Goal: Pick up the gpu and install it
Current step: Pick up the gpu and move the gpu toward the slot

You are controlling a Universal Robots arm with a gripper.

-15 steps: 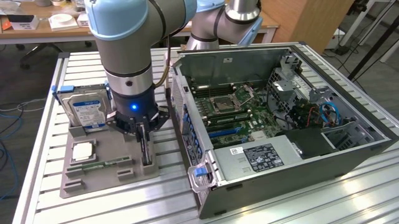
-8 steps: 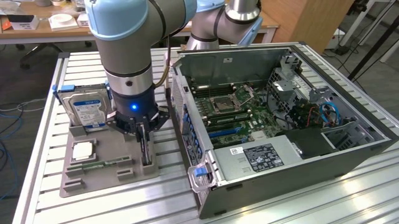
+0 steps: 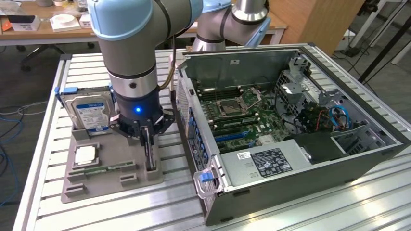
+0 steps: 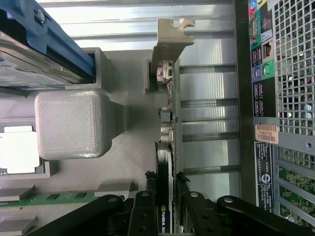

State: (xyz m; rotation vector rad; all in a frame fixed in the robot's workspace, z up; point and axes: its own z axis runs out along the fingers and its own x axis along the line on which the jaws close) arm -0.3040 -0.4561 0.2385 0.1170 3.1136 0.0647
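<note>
A slatted aluminium counter [image 3: 321, 211] carries everything. On the exterior view's right stands a large dark-grey computer case [image 3: 282, 187], side panel off, with its green motherboard [image 3: 241, 113] and expansion slots exposed. No card is seated there as far as can be seen.

A grey and pale-blue robot arm [image 3: 132, 48] reaches straight down over a flat grey plastic parts tray [image 3: 109, 185] on the exterior view's left, just beside the case. At the tray's far end a silver hard drive with a blue-and-white label [image 3: 90, 113] stands upright. Nearer lie a square silver processor chip [image 3: 86, 155] and a slim green memory stick [image 3: 106, 169].

The gpu [image 4: 165, 147], a thin black rectangular expansion card, stands on edge in a slot along the tray's right side, nearest the case. Its silvery metal bracket [image 4: 167, 44] is at one end.

The black gripper [image 4: 166, 177] sits low over the card. Its jaws straddle it, one against each face, and look closed on it.

Judged from this, the grasp appears made, but the card is not yet lifted out of the tray. The carry to the case and the seating in a motherboard slot are left.
</note>
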